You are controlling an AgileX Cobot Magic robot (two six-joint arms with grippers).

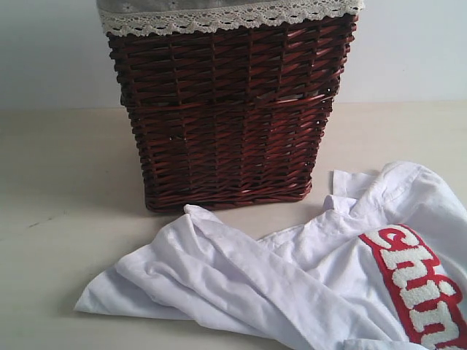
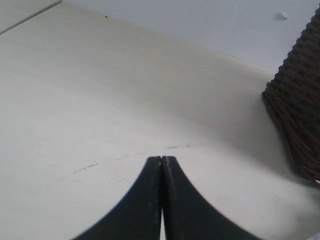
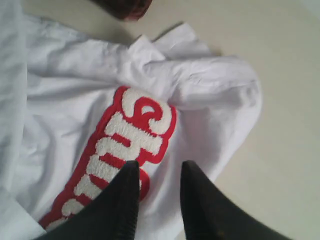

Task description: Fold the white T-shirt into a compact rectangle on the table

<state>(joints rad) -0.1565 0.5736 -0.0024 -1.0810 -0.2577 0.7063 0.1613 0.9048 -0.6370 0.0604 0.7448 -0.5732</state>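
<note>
Three views, and each gives me something the others keep back. From the exterior camera I get the wicker basket [image 1: 226,117], dark red-brown, with its grey lace-trimmed liner [image 1: 219,18] folded over the rim, standing on the pale bench [image 1: 58,182]. The white T-shirt [image 1: 292,277] lies crumpled on the bench just in front of the basket and off to the right, and its red band [image 1: 398,281] with fuzzy white letters runs out at the lower right corner. Only the wrist cameras show me the fingers. The left fingers [image 2: 159,167] are pressed tight together with nothing between them, above bare bench, with a corner of the basket to one side. The right fingers [image 3: 134,175] stand partly apart above the shirt, over one end of the red band, and I see no cloth pinched between them; whether the tips touch the cloth I cannot tell. That view also gives the lettering close up and a folded sleeve [image 3: 215,80] beside it.
</note>
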